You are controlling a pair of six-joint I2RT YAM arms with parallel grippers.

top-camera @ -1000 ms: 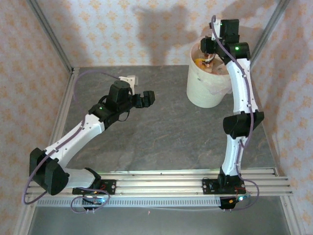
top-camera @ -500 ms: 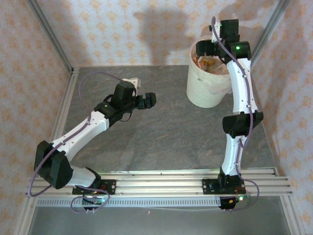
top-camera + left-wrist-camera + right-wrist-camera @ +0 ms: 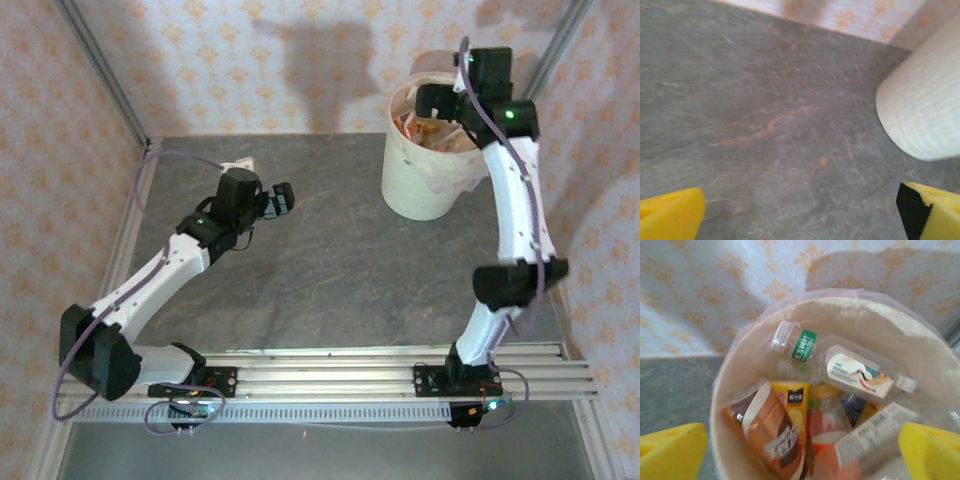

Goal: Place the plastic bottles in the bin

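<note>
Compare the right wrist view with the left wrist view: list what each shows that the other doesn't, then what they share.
Right wrist: the inside of the bin, piled with plastic bottles, among them a green-labelled bottle and a brown-labelled bottle.
Left wrist: the bin's outer wall, seen from the side.
Both: the bin, grey table, patterned wallpaper, and yellow fingers spread wide: right fingers, left fingers.
</note>
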